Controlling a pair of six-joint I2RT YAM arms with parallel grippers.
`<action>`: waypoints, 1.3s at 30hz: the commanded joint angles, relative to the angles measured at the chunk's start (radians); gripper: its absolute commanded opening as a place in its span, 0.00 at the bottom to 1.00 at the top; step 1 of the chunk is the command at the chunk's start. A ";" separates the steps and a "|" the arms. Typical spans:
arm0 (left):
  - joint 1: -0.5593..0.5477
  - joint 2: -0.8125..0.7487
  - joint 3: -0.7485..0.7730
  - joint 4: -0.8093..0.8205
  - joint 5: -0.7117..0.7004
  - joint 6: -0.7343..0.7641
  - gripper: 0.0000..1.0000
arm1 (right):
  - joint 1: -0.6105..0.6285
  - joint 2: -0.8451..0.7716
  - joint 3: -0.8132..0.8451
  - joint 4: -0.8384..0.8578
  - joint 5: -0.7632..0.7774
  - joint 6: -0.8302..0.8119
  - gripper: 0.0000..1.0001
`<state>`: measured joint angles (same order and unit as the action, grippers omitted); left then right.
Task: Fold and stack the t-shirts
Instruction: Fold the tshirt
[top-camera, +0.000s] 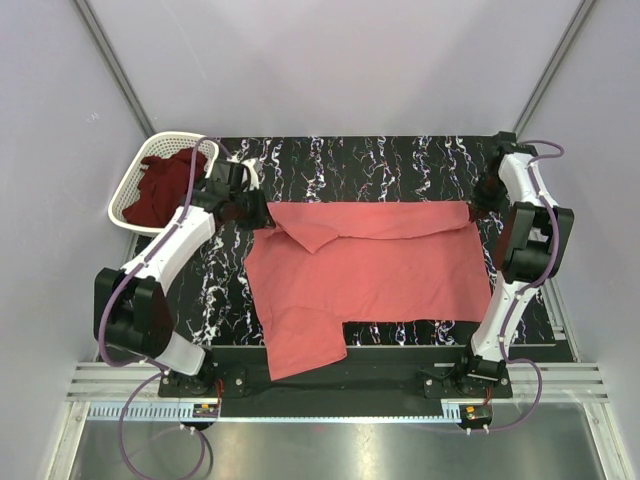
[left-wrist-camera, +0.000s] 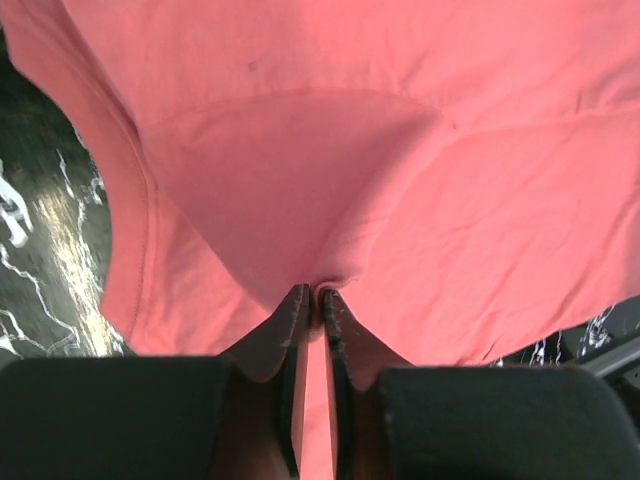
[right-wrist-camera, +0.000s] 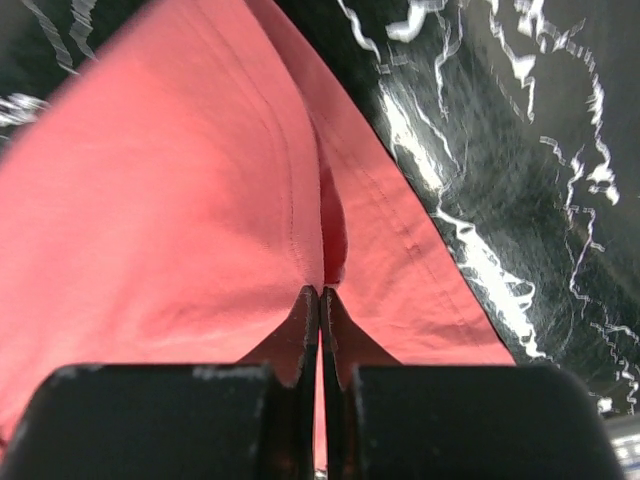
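Observation:
The salmon-pink t-shirt (top-camera: 370, 265) lies spread on the black marbled table, one sleeve hanging over the near edge. My left gripper (top-camera: 252, 212) is shut on its far left corner; the left wrist view shows the cloth (left-wrist-camera: 400, 180) pinched between the fingertips (left-wrist-camera: 320, 296). My right gripper (top-camera: 480, 205) is shut on the far right corner; the right wrist view shows a fold of the hem (right-wrist-camera: 200, 200) between its fingertips (right-wrist-camera: 320, 294). The dark maroon t-shirt (top-camera: 165, 190) lies crumpled in the white basket (top-camera: 128, 195).
The white lattice basket stands at the table's far left corner. The black marbled table (top-camera: 400, 160) shows beyond the shirt and at the left (top-camera: 225, 290). White walls enclose the cell on three sides.

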<state>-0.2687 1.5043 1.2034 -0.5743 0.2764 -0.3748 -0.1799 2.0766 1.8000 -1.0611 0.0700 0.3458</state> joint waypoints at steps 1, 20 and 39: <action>-0.009 -0.033 -0.021 0.017 0.009 -0.009 0.18 | -0.006 -0.013 -0.047 0.006 0.025 0.002 0.01; 0.092 0.305 0.301 0.025 -0.048 -0.030 0.36 | -0.013 0.160 0.291 0.079 -0.110 0.024 0.33; 0.155 0.689 0.507 -0.079 -0.025 -0.073 0.25 | -0.012 0.377 0.360 0.129 -0.154 0.053 0.24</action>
<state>-0.1333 2.1265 1.6402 -0.6212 0.2287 -0.4461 -0.1898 2.3836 2.0949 -0.9386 -0.0566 0.3977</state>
